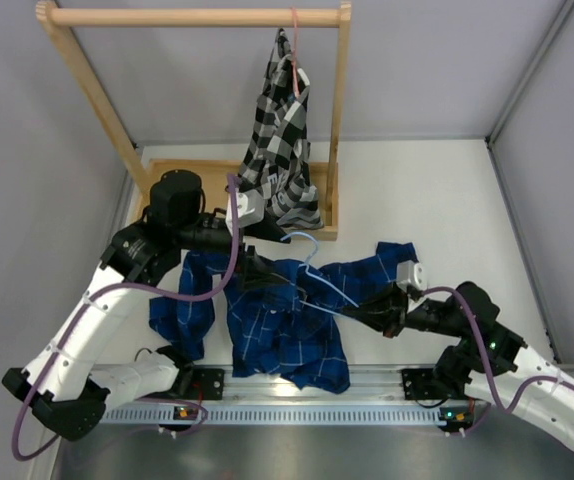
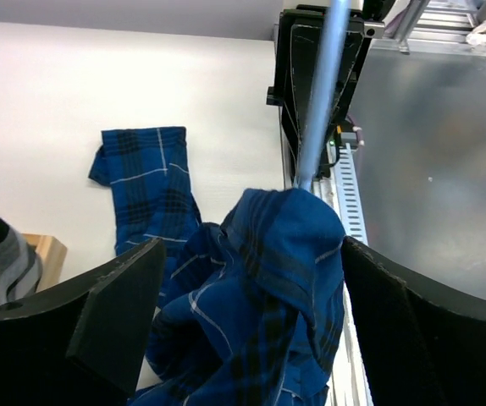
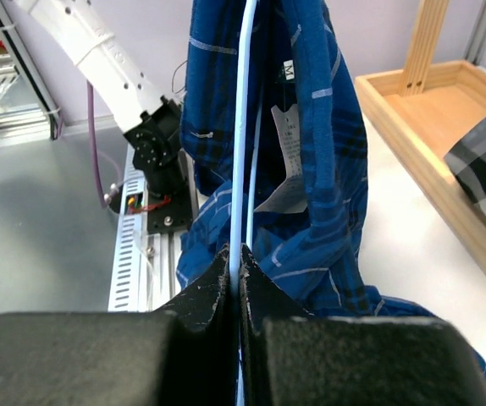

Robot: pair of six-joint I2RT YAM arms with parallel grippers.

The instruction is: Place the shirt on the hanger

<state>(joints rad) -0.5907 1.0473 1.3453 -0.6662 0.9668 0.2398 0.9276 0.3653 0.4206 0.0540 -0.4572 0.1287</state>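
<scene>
right tool [image 3: 236, 258] pinches the hanger [image 3: 245, 127]; left tool [image 2: 251, 245], spread, straddles the shirt [image 2: 268, 279] at its 10 o'clock. one shoulder looks threaded; the rest lies on the tabletop [image 1: 447, 200], undone.

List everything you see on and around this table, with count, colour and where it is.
shirt: one, dark blue plaid, heaped front-centre on the table
hanger: one, light blue wire, running into the shirt
checked shirt: one, black and white, hanging on the rack
pink hanger: one, pink-red, on the rack's rail
wooden rack: one, light wood, back left
table: one, white, under everything
left gripper: one, black, fingers spread around shirt fabric
right gripper: one, black, shut on the hanger wire
</scene>
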